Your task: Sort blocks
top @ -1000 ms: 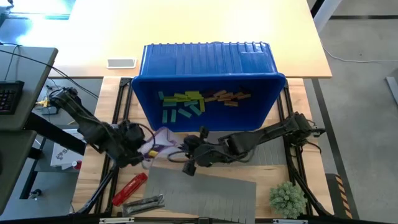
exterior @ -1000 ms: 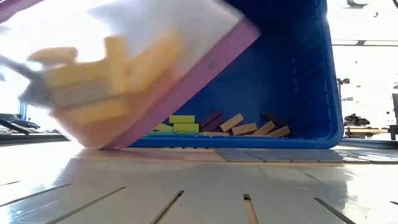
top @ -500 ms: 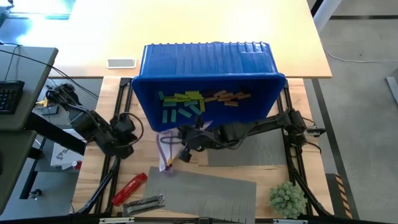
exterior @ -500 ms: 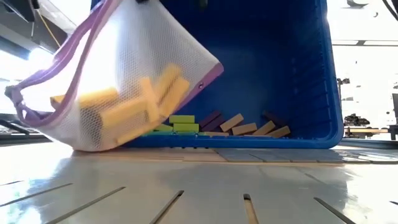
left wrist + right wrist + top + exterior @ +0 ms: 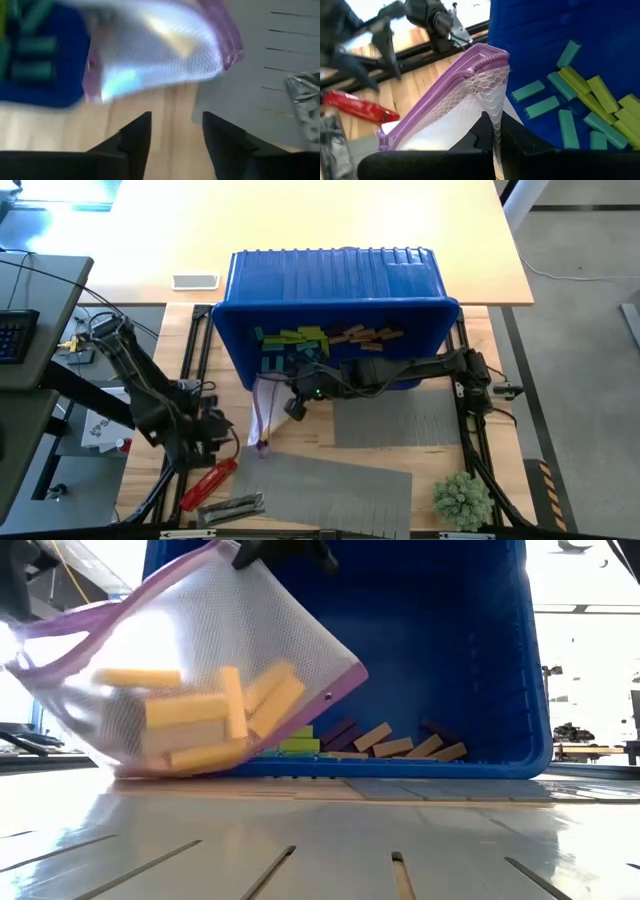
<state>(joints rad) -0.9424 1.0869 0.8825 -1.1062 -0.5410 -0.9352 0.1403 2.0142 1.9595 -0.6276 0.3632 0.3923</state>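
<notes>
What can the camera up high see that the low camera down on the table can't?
Only the high view shows both arms whole, the open left gripper off the bag, the red tool, the little green plant and the teal blocks. Only the low view clearly shows the yellowish blocks inside the mesh bag. Both show the blue bin, the bag, and blocks lying in the bin.

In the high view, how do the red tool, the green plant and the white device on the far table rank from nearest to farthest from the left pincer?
From the left pincer, open beside the mesh bag:
1. Red tool, just beside it toward the near edge.
2. White device, beyond it on the far table, left of the blue bin.
3. Green plant, across the table at the near right corner.
</notes>
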